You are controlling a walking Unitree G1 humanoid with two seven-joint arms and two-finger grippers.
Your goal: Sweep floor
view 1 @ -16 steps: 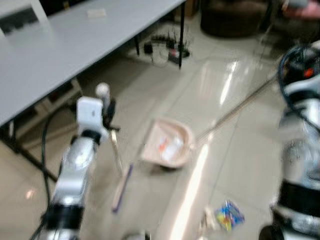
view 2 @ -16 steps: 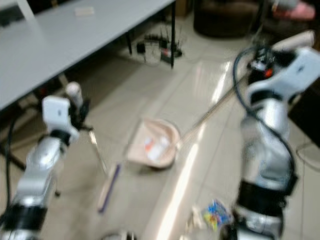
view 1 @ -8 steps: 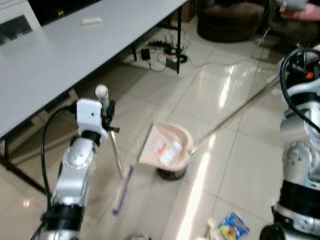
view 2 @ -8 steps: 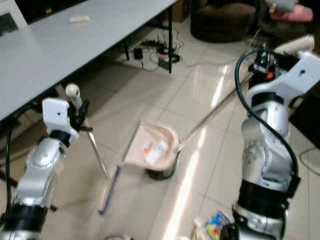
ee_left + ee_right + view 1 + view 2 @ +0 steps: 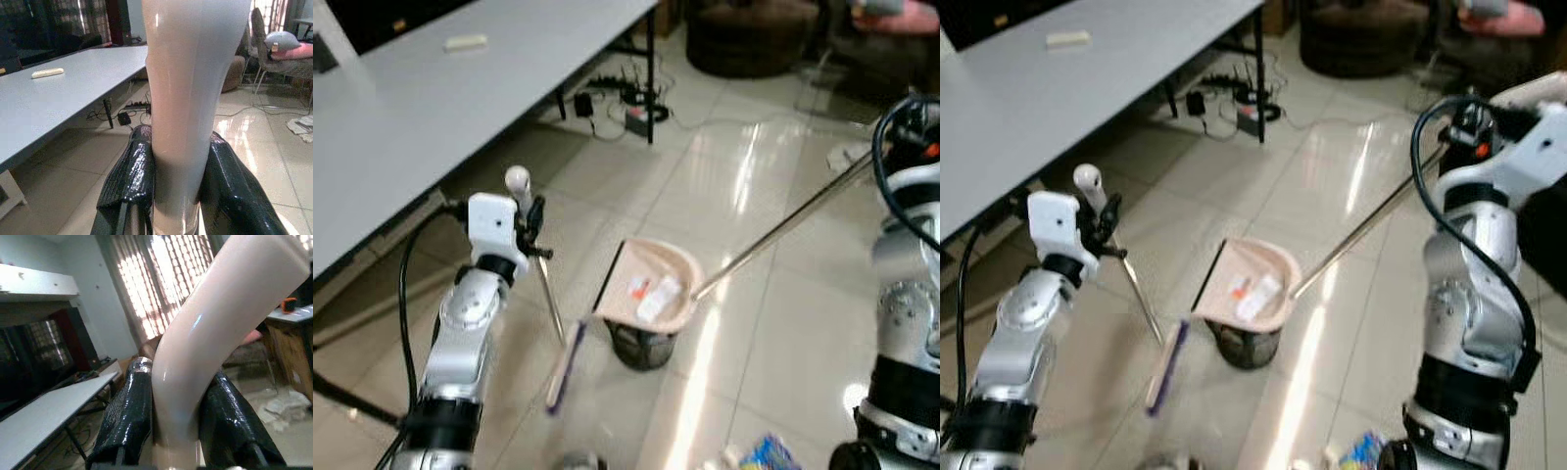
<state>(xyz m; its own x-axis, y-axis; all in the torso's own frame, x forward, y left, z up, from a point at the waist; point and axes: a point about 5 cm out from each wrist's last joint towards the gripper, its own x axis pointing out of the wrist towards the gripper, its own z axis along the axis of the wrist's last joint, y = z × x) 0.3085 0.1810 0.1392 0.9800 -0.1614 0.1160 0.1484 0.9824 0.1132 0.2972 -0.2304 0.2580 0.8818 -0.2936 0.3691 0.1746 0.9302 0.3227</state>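
Broom (image 5: 563,364): thin metal shaft slanting down from the left gripper (image 5: 176,196) to a pale head with purple bristles, low over the glossy tiled floor (image 5: 773,323), left of the bin. Its cream handle end is clamped between the two black fingers (image 5: 128,181), which touch it on both sides.

Dustpan (image 5: 649,286): pale pink, long-handled, tilted over a small dark waste bin (image 5: 641,346), its tray just above the bin's rim. Bits of litter, white and orange, lie in the tray. Its metal pole (image 5: 783,227) runs up and to the robot's right toward the right arm.

Right gripper (image 5: 176,426): fingers (image 5: 129,411) clenched on the dustpan's curved cream grip.

Grey bench (image 5: 421,108): on the robot's left, carrying a small pale object (image 5: 457,42) near its far edge.

Cables and power strip (image 5: 622,101): on the floor beyond the bench's leg.

Colourful wrapper (image 5: 769,454): on the floor, near the robot's right side, well apart from the bin.
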